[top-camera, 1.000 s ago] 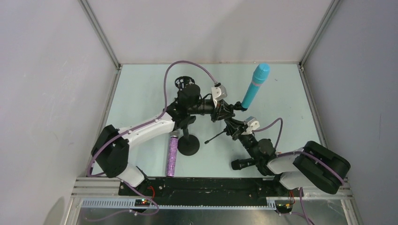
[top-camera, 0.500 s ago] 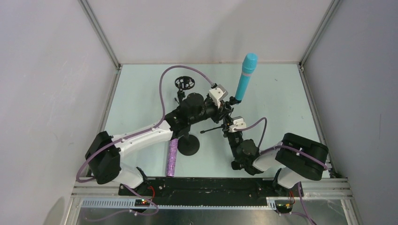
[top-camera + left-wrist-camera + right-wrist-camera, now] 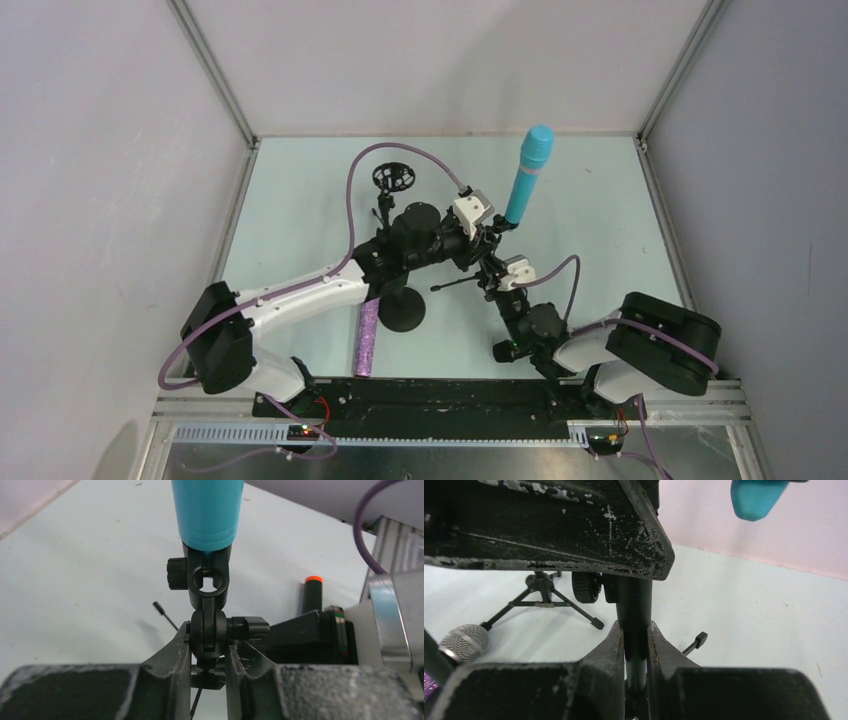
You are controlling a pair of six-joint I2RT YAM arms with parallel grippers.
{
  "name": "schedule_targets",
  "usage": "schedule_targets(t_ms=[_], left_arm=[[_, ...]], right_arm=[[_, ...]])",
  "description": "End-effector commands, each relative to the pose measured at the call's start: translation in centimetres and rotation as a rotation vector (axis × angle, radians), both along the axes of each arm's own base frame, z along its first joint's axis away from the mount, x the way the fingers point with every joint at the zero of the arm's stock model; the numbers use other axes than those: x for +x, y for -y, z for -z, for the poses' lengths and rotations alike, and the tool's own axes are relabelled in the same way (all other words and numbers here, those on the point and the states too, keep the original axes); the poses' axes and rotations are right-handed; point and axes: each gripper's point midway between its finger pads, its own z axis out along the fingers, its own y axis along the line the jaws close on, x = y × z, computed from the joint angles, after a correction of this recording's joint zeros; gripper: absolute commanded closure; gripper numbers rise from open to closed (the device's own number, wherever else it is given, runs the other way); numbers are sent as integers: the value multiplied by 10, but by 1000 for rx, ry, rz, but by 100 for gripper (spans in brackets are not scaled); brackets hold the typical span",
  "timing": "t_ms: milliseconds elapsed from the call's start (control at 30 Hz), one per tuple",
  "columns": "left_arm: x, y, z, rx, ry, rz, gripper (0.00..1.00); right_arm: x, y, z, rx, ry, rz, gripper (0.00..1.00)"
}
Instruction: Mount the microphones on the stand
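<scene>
Top view looks down from above the near edge; both wrist views sit close up, sharing the blue microphone [image 3: 528, 180].

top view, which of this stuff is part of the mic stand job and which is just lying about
In the job:
- cyan microphone, sitting in the clip
- left gripper, shut on the clip joint
- right gripper, shut on the pole

Idle now:
- purple microphone and black microphone, lying loose
- round-base stand
- ring-topped stand
</scene>
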Motion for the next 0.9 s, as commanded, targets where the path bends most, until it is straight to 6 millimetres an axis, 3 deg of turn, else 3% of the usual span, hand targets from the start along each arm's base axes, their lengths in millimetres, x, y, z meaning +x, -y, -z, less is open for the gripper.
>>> schedule_targets(t_ms=[0,100,200,300,633,867], left_arm=[[-32,-4,-161,-302,348,214,100],[-50,-3,-170,-305,408,354,100],[-59,-8,-177,-315,433,423,100],[-56,-11,-187,-342,424,388,100],[-21,-23,-227,-500,340,46,100],[-4,-30,-242,-585,302,-185,100]], right_arm=[[0,18,28,-40,-78,-42,100],[-8,13,30,-6,-97,-168,100],[-5,20,35,0,-131,-160,100],[2,33,30,9,-119,-81,100],[8,50,17,44,-79,154,100],[11,55,12,66,-84,279,100]])
